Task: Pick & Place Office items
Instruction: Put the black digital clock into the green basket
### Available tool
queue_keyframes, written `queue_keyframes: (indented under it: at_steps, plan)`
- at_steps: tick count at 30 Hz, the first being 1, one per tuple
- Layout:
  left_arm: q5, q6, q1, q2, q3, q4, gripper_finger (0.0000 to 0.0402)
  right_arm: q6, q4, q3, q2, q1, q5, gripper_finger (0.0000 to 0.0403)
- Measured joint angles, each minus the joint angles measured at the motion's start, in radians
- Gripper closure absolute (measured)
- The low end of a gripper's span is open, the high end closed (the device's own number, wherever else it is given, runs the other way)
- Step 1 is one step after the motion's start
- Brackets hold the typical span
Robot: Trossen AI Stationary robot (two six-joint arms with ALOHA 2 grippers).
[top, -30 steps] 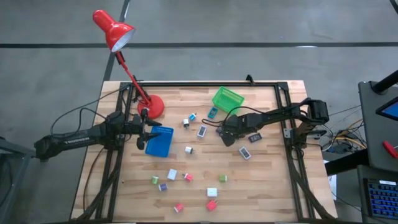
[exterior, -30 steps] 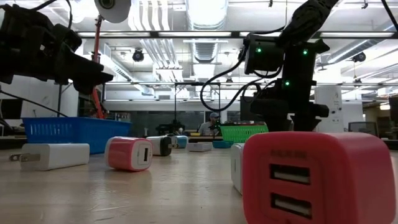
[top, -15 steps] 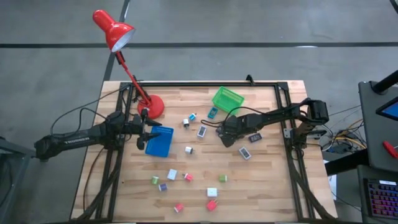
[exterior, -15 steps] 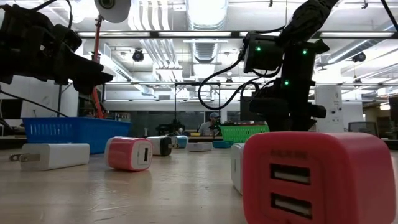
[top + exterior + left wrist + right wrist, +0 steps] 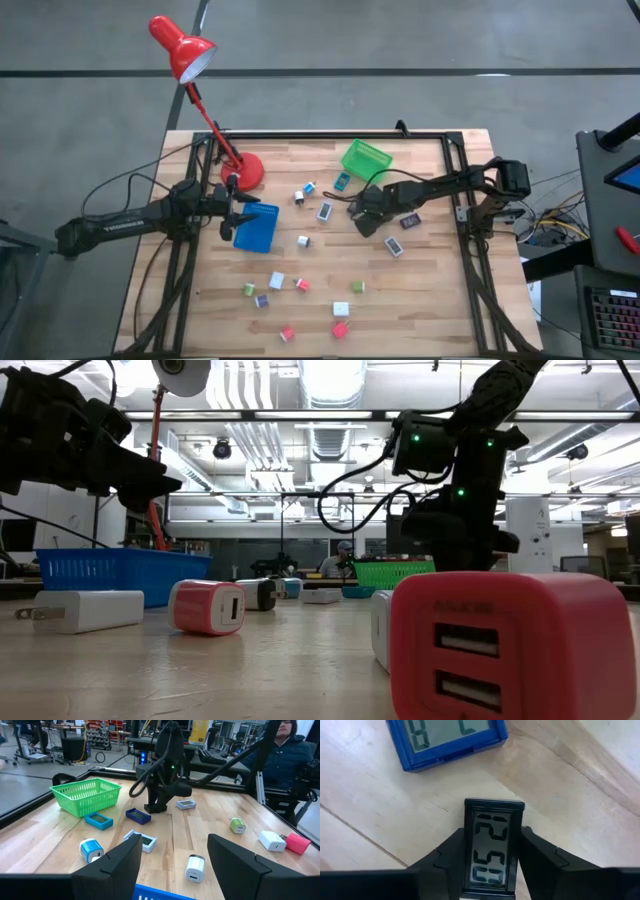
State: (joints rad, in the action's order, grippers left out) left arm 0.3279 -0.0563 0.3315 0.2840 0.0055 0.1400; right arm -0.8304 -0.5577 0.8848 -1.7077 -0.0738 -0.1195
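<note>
- The right gripper (image 5: 492, 865) is clamping a small black clock (image 5: 493, 847) between its two fingers (image 5: 445, 857); the clock's grey display is showing dark digits, and it is sitting right of centre in the high view, over the wooden table (image 5: 430, 290).
- A blue-framed clock (image 5: 447, 740) is lying flat on the wood just beyond the held one, near it but not touching.
- In the left wrist view that same gripper is showing at upper centre, with a dark blue flat piece (image 5: 138, 815) beside it, a teal flat piece (image 5: 98, 820) to its left and a grey one (image 5: 185, 804) to its right.
- Small cube-like chargers are lying scattered across the lower middle of the high view: a white one (image 5: 341, 309), a green one (image 5: 357, 287) and a red one (image 5: 340, 329), all apart from one another.
- The green basket (image 5: 366, 158) is standing at upper centre of the high view; I cannot tell whether anything is in it.
- The blue tray (image 5: 257, 227) is lying left of centre; no piece is showing on its visible floor.
- The left gripper (image 5: 243, 208) is hanging at the tray's upper left edge, its fingers (image 5: 117, 865) spread apart and grasping nothing.
- The red desk lamp (image 5: 183, 50) is standing at upper left.
</note>
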Motion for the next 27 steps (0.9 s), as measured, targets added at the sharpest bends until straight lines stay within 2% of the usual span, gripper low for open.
queue_keyframes:
  at_steps: [7,27]
  plan:
    - [0.0,0.0,0.0,0.0,0.0,0.0,0.0168,0.053,0.006,-0.002,0.0,0.002,0.045,0.0268]
    - [-0.001,0.0,0.0,0.0,0.0,0.001,0.0168,0.186,0.082,-0.006,-0.003,0.007,0.042,0.0268]
